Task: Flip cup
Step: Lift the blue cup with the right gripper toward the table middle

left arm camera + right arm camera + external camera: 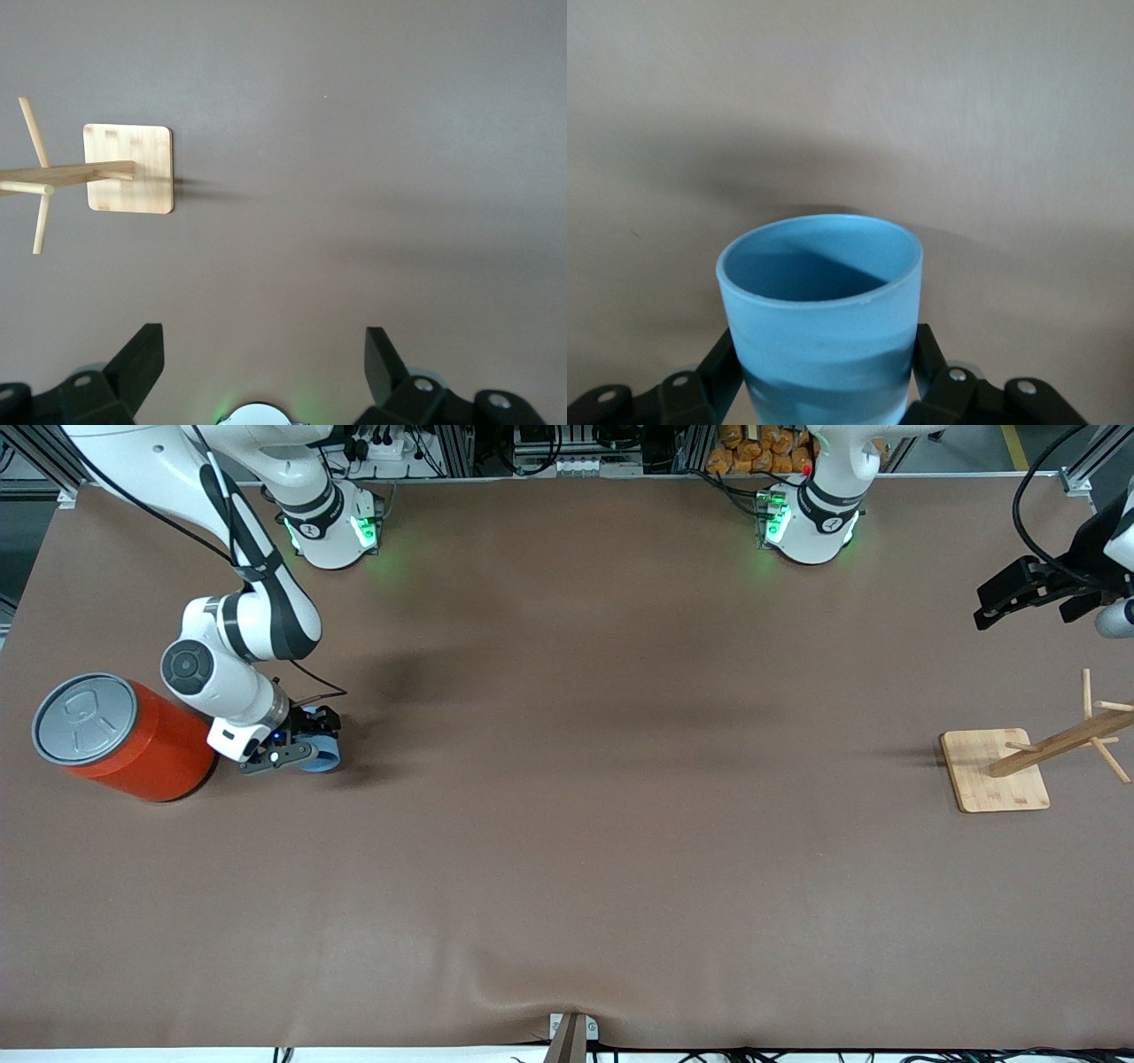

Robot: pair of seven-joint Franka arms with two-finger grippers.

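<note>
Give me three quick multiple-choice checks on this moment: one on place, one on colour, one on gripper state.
1. The cup lies: A) beside the orange can B) on the wooden rack C) at mid-table.
2. The can's lid is: A) blue B) grey C) orange.
3. The right gripper is: A) open over the rack B) shut on the cup C) out of view.

Answers: 1 A, cup sits next to the can; 2 B, grey top shows; 3 B, fingers clamp the cup's sides. The left gripper waits open.

Robotics lab, brown-covered table (567, 824), aluminium frame rails, cable bundles, two bench-mounted arms with green-lit bases
</note>
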